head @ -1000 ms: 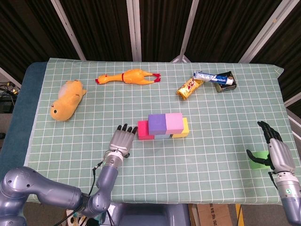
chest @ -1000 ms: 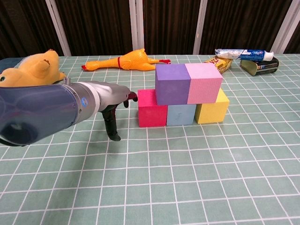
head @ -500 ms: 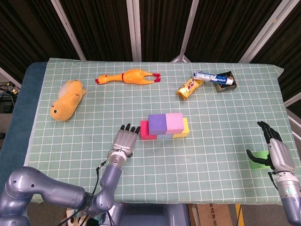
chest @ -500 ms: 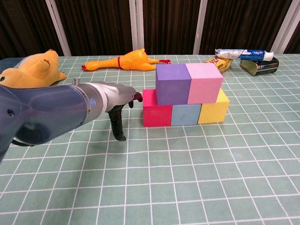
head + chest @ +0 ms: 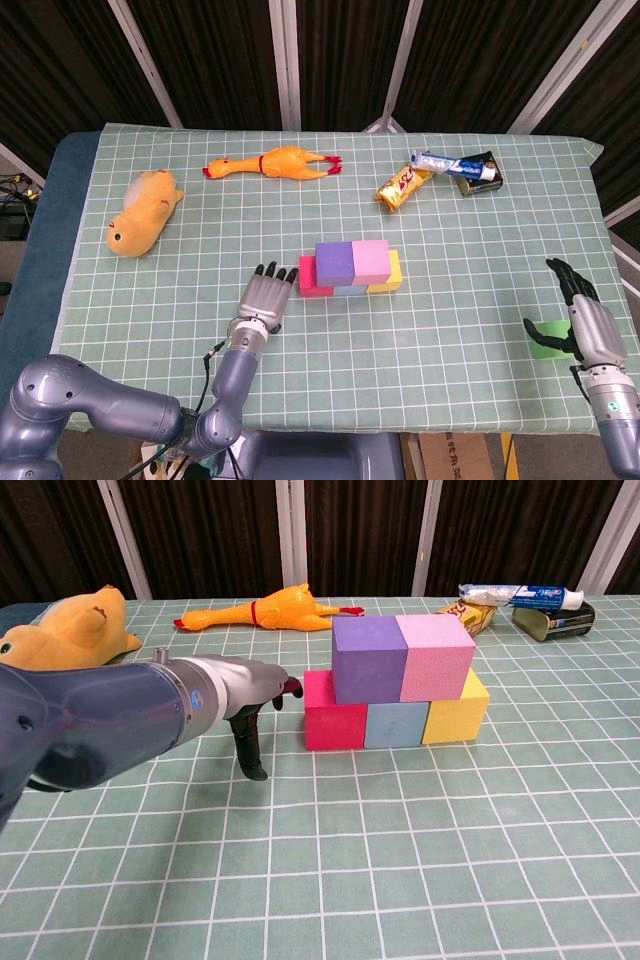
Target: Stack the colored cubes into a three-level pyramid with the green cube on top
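Observation:
Red (image 5: 308,280), light blue (image 5: 347,290) and yellow (image 5: 391,272) cubes form a row at the table's middle. On them sit a purple cube (image 5: 333,259) and a pink cube (image 5: 371,258). The chest view shows the same stack: red (image 5: 335,722), blue (image 5: 393,724), yellow (image 5: 456,712), purple (image 5: 367,660), pink (image 5: 436,657). My left hand (image 5: 265,297) lies left of the red cube, its fingers (image 5: 290,687) straight and reaching the cube's left face. The green cube (image 5: 544,342) lies near the right front edge, partly hidden by my right hand (image 5: 590,322), whose fingers are spread beside it.
A yellow plush duck (image 5: 145,210) lies at the far left and a rubber chicken (image 5: 275,163) at the back. A snack bar (image 5: 403,185), a toothpaste tube (image 5: 455,165) and a dark tin (image 5: 480,176) sit at the back right. The table's right edge runs beside my right hand.
My left hand moved right against the red cube, and the red and light blue cubes slid a little to the right. In the last half second nothing visibly moved. The right hand stayed still.

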Robot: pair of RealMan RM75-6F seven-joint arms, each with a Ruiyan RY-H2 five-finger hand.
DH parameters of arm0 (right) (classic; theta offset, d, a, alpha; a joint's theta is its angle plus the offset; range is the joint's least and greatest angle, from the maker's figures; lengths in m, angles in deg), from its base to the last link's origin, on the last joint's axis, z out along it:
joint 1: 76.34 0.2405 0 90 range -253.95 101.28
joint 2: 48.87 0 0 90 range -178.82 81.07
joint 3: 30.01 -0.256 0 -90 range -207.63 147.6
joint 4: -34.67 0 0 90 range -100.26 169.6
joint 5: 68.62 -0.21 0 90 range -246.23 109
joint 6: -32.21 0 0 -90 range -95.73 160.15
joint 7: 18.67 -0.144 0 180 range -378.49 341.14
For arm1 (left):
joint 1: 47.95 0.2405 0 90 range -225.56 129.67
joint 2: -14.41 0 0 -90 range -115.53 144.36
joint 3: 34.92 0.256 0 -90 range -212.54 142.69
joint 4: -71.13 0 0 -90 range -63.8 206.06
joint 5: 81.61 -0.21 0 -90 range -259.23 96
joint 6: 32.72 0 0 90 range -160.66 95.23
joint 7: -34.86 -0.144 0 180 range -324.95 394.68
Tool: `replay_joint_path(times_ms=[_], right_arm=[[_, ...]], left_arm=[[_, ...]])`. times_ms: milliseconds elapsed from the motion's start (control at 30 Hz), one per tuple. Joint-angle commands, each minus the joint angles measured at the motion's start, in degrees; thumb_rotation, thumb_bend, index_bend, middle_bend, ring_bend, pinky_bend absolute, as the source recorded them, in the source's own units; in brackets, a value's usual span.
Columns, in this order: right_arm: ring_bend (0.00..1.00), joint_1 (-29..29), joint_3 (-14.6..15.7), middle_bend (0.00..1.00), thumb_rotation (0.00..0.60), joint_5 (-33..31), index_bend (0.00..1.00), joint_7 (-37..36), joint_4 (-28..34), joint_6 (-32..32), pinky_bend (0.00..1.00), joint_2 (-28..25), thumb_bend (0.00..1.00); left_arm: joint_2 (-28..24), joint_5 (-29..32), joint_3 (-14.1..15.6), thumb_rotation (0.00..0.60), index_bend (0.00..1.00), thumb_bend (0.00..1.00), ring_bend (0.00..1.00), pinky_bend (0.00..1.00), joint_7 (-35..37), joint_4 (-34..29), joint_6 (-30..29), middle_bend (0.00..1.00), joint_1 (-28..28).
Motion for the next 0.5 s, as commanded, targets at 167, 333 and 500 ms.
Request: replay_joint_path(times_ms=[167,333,500], right_arm=[[0.0,0.0,0.0,0.0,0.6,0.0,0.0,0.1,-0.2,-0.1,0.0,0.0,0.35],[0.0,0.0,0.1,0.0,0.6,0.1,0.0,0.2,-0.2,0.1,0.0,0.0,0.34],[0.0,-0.1,0.2,0.0,0.6,0.5,0.0,0.5,0.0,0.3,0.0,-0.1,0.35]], left_arm=[[-0.8,-0.4,0.0,0.6,0.03,0.28,0.04,0.11,-0.1,-0.9,-0.7,0.13,0.3],[-3.7,-2.1,-0.4,0.6,0.03,0.28,0.04,0.11,0.8,-5.2,-2.8,0.13,1.5],[-9.5,-6.0,0.0,0.6,0.03,0.28,0.04,0.11,2.0,-13.0,-5.8,0.14,3.6]])
